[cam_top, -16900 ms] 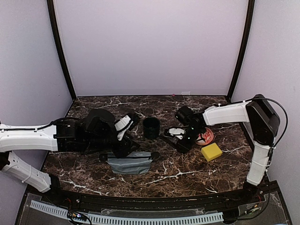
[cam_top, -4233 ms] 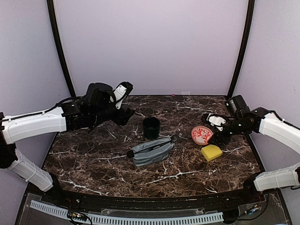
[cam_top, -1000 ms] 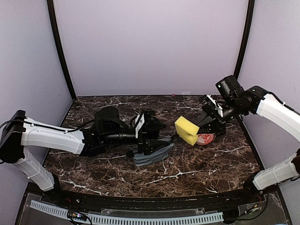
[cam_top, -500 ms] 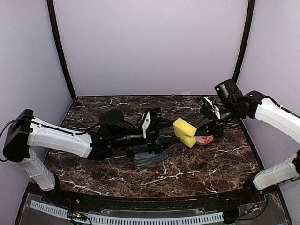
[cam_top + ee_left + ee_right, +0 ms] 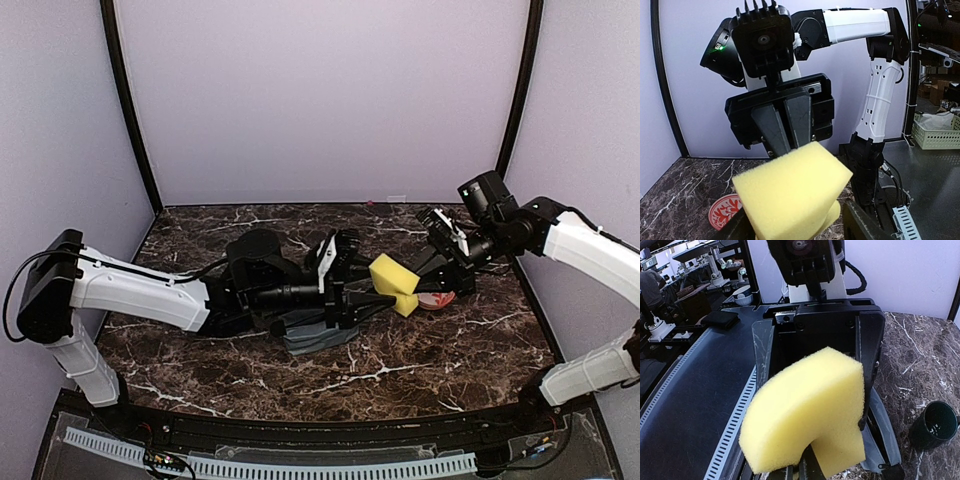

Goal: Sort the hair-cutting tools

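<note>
None of the hair-cutting tools shows in any view. My right gripper [image 5: 418, 283] is shut on a yellow sponge [image 5: 392, 282], pinching its lower edge so that the foam folds [image 5: 810, 410]. It holds the sponge above the table's middle. My left gripper [image 5: 365, 288] faces it, open, with one finger on each side of the sponge [image 5: 790, 195]. From the right wrist I see the left fingers [image 5: 870, 355]; the right-hand one touches the foam and the other stands apart. The right gripper's closed fingers [image 5: 785, 122] rise behind the sponge in the left wrist view.
A grey zipped pouch [image 5: 315, 338] lies on the marble table [image 5: 420, 370] under the left wrist. The red-and-white plate [image 5: 440, 298] sits below the right gripper. A dark green cup [image 5: 935, 425] stands beside the pouch [image 5: 880, 435].
The left arm has reached right until its open fingers straddle the sponge, and they have widened a little. The right gripper has brought the sponge slightly down and left.
</note>
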You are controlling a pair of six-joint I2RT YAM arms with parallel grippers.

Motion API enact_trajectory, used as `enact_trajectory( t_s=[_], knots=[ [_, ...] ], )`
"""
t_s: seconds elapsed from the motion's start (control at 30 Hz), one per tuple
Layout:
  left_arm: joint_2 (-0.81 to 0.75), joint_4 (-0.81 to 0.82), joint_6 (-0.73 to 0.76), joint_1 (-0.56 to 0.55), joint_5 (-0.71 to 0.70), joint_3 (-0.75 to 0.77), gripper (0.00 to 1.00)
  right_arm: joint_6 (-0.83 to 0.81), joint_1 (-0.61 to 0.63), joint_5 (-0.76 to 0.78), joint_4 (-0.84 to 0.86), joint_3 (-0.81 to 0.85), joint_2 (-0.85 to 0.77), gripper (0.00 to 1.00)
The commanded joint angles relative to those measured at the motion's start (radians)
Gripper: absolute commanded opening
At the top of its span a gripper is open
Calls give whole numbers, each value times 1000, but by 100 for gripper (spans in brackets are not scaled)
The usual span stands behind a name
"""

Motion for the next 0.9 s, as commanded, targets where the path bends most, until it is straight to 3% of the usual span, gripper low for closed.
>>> enact_trajectory(
  t_s=[0.0, 0.2, 0.4, 0.47, 0.53, 0.7, 0.87],
  knots=[
    [11, -3, -16, -2, 58, 44, 58, 15, 8, -2, 22, -7, -18, 3],
    [25, -10, -19, -2, 74, 53, 51, 24, 8, 1, 19, 1, -16, 4],
    [19, -30, -11, -2, 77, 56, 29, 35, 7, 16, 21, -1, -16, 5],
    [12, -42, -11, -2, 75, 55, 22, 45, 7, 31, 24, 3, -18, 9],
    [-2, -61, -12, -2, 67, 54, 17, 63, 8, 53, 31, 4, -17, 20],
    [-90, -186, 29, -2, 5, 24, 10, 148, -17, 173, 48, 29, -11, 41],
    [-216, -376, 69, -2, -161, -23, 4, 389, -128, 214, 244, -1, 7, 48]
  ],
)
